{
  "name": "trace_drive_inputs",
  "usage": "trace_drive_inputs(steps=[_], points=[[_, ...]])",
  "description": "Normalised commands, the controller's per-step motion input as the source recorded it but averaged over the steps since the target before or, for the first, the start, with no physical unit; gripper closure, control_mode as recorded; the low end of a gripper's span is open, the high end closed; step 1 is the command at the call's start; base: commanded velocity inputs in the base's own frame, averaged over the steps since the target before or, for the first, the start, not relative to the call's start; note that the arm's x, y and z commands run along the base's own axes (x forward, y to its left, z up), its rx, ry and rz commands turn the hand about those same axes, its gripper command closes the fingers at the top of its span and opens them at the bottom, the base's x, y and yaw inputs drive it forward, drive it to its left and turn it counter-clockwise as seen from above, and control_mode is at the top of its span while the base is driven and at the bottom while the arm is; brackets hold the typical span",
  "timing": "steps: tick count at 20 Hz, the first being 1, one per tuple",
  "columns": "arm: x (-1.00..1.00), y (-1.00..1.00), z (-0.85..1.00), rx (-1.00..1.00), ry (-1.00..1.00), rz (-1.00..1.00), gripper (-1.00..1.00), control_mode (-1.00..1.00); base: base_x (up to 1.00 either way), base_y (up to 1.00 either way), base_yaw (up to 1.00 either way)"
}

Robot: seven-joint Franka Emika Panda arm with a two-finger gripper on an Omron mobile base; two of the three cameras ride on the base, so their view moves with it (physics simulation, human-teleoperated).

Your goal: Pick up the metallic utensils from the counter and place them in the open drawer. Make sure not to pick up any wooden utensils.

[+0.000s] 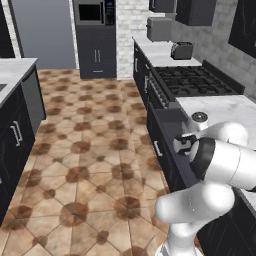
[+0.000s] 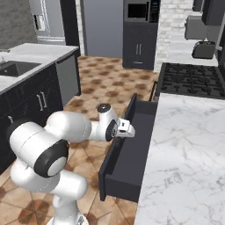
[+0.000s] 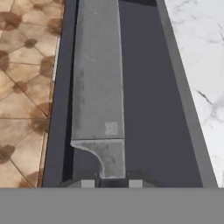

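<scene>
Marble counter [image 2: 189, 145] runs alongside the open drawer [image 2: 132, 154], which stands pulled out beneath its edge over the tiled floor [image 1: 90, 140]. The gripper [image 2: 126, 127] is positioned above the drawer's dark interior, its jaws closed narrowly on the knife [image 3: 98, 87], blade extending lengthwise along the drawer in the hand view, an alignment judged suited to releasing it flat inside.
</scene>
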Motion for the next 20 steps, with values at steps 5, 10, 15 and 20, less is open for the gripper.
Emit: trace_drive_inputs(steps=[5,10,15,20], points=[[0.33,-0.14,-0.12,0.02,0.16,0.00,1.00,-1.00,0.00,0.00,0.00],[0.32,0.00,-0.10,0.00,0.08,0.00,1.00,-1.00,0.00,0.00,0.00],[0.47,-0.03,-0.30,0.00,0.01,0.00,1.00,-1.00,0.00,0.00,0.00],[0.39,-0.03,-0.33,0.00,0.03,0.00,1.00,-1.00,0.00,0.00,0.00]])
